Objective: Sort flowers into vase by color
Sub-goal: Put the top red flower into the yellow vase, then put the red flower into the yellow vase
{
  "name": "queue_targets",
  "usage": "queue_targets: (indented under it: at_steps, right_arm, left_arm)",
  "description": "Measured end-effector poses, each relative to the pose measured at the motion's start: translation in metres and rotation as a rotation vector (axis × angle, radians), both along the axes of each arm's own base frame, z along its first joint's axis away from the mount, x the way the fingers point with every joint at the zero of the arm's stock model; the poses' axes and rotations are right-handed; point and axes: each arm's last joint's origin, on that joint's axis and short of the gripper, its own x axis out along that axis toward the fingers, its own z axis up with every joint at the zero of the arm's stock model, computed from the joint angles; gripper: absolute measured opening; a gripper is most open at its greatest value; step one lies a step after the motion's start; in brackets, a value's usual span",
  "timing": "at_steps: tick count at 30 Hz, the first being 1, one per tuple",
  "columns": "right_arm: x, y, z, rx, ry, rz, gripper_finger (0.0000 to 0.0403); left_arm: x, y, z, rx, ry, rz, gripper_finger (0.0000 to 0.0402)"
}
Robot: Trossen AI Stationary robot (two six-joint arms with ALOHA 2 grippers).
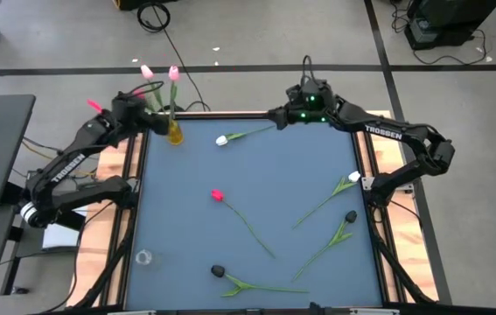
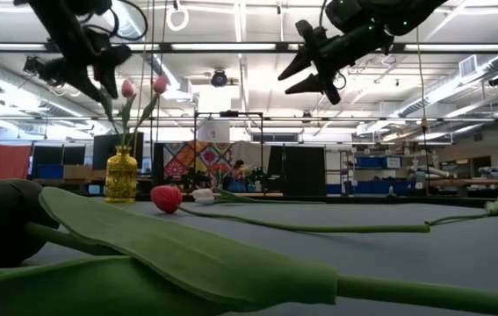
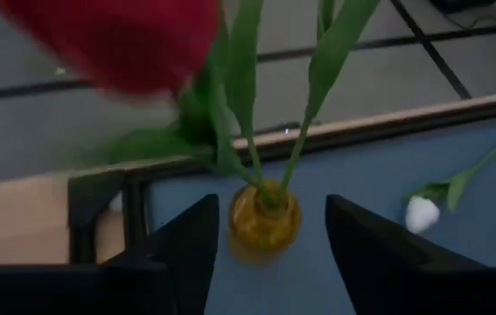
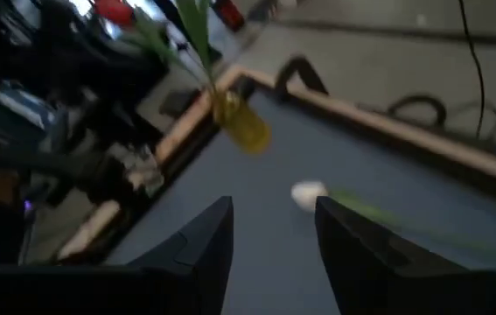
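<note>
From above, the yellow vase sits at the table's far left corner with two pink tulips in it. The left gripper hangs just beside those stems. The right gripper is over the far edge, near a white tulip. A red tulip lies mid-table, another white tulip at right, and two black tulips nearer.

Table-level shot: both grippers are up in the air, right one spread.

Left wrist: fingers parted, nothing held, vase between them farther off.

Right wrist: fingers apart and empty too.
</note>
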Motion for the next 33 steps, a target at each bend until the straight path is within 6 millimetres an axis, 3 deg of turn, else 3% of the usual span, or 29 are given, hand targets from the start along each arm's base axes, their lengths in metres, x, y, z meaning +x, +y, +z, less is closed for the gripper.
queue_targets:
  at_steps: [6, 14, 21, 26, 33]
  right_arm:
    - [0.017, 0.032, -0.013, 0.031, 0.099, 0.100, 0.0170]
    - [0.066, 0.085, -0.054, -0.048, 0.203, 0.247, 0.0169]
    - [0.102, 0.130, -0.091, -0.235, 0.231, 0.294, 0.0169]
    - [0.119, 0.159, -0.119, -0.285, 0.235, 0.318, 0.0174]
    - [0.135, 0.194, -0.167, -0.428, 0.260, 0.456, 0.0193]
  left_arm:
    - [-0.009, -0.026, 0.036, -0.109, -0.002, -0.060, 0.0224]
    - [-0.018, -0.044, 0.072, -0.042, 0.030, -0.150, 0.0224]
    - [-0.023, -0.051, 0.093, 0.058, 0.085, -0.269, 0.0224]
    - [-0.023, -0.062, 0.109, 0.097, 0.037, -0.470, 0.0224]
    - [-0.010, -0.068, 0.110, 0.074, -0.025, -0.631, 0.0224]
